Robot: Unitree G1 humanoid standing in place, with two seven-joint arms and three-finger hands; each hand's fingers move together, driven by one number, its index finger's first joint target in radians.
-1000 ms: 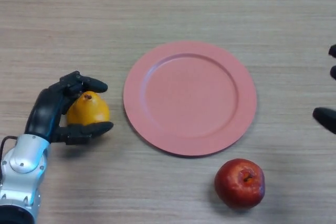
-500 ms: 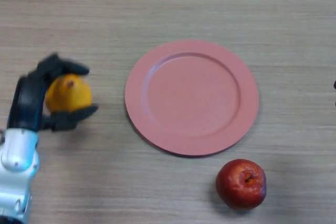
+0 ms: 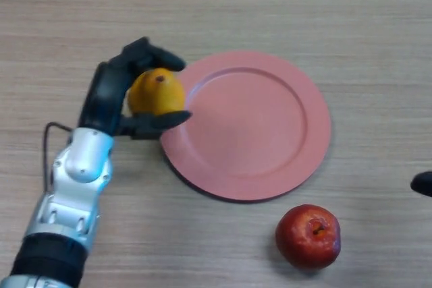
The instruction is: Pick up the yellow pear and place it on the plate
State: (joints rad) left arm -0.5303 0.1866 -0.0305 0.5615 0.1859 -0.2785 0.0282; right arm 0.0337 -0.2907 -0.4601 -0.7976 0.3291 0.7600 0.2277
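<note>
Head view: the left hand, left of centre, has its fingers curled around the yellow pear, held at the left rim of the pink plate, apparently ready for placing; a red apple rests on the counter at lower right; the right hand barely shows at the right edge, its fingers impossible to judge.

Plate sitting mid-table. Pear sitting in left hand, at plate's left rim. Apple lying on table in front of plate, toward right. Right hand peeking in at right edge.
</note>
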